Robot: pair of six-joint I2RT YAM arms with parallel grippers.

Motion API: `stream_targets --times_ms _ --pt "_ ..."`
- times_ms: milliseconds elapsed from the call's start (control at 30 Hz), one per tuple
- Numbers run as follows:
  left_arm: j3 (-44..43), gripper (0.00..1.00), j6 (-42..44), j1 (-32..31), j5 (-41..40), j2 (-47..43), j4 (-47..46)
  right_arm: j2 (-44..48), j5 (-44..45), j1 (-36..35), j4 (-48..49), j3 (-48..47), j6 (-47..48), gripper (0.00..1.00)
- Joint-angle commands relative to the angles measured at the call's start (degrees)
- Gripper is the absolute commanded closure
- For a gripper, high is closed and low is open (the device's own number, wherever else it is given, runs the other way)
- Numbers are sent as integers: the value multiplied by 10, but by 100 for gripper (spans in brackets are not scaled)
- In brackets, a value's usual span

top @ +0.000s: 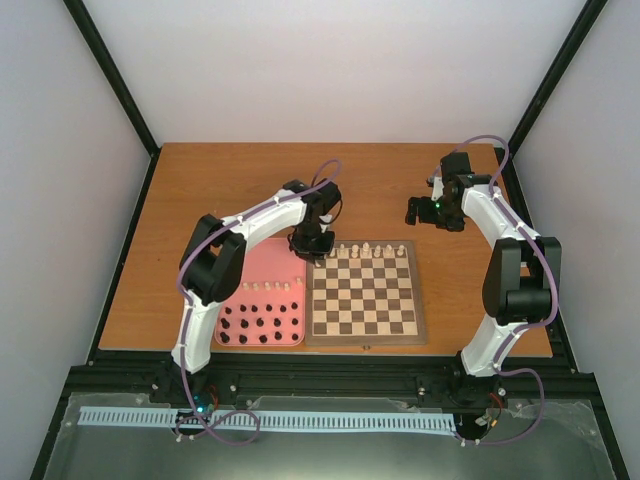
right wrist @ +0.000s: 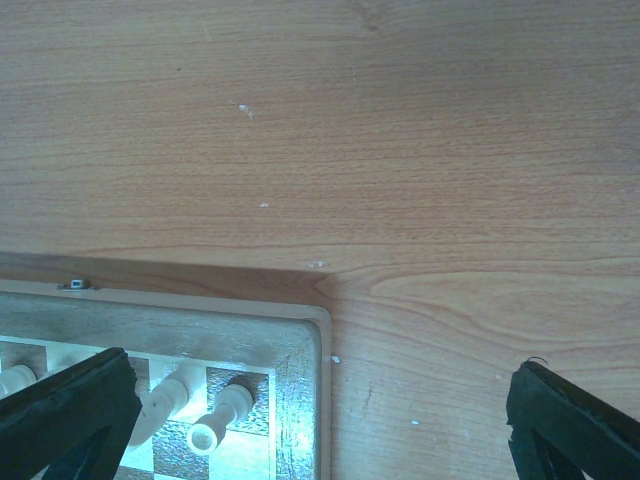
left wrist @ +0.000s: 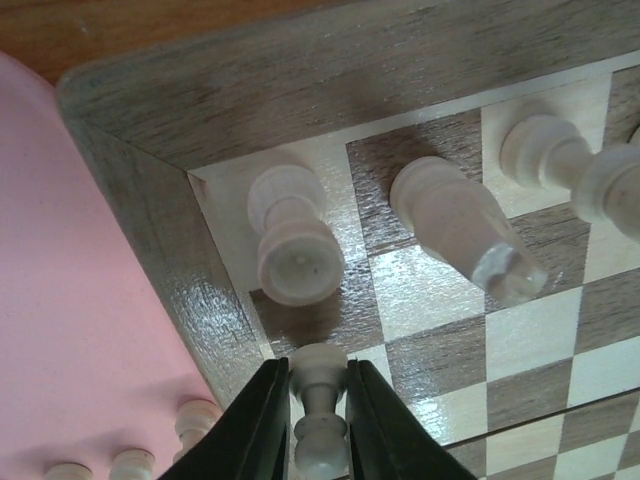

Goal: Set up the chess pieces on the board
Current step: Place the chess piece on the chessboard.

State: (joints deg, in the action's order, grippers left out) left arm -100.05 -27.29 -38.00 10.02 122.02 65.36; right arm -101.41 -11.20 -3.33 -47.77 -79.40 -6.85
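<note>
The board [top: 365, 340] lies in the middle of the table, with a row of cream chess pieces [top: 365, 248] along its far edge. My left gripper [top: 312, 245] hangs over the board's far-left corner [left wrist: 300, 80], starting to open around the base of a cream pawn [left wrist: 318, 410]. The pawn is just above the second row, in front of the corner rook [left wrist: 295, 245]. Beside the rook stand two taller pieces [left wrist: 460, 225]. More cream pawns [top: 270, 287] wait in the pink tray. My right gripper [top: 415, 210] hovers open and empty over bare table beyond the board's far-right corner [right wrist: 300, 360].
The pink tray [top: 262, 265] lies against the board's left side and holds several black figures [top: 262, 325] in its near half. In the right wrist view a cream rook [right wrist: 220, 415] stands on the corner square. A black frame edges the table.
</note>
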Motion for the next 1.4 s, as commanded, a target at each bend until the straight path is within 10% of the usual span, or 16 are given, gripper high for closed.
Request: stream_targets --times_ms 0,1367 --pt "-24 80 -9 -2 -3 12 -9 -3 -5 4 5 1 4 0" --pt "-14 60 -12 4 -61 -92 36 -7 -22 4 5 -1 7 0"
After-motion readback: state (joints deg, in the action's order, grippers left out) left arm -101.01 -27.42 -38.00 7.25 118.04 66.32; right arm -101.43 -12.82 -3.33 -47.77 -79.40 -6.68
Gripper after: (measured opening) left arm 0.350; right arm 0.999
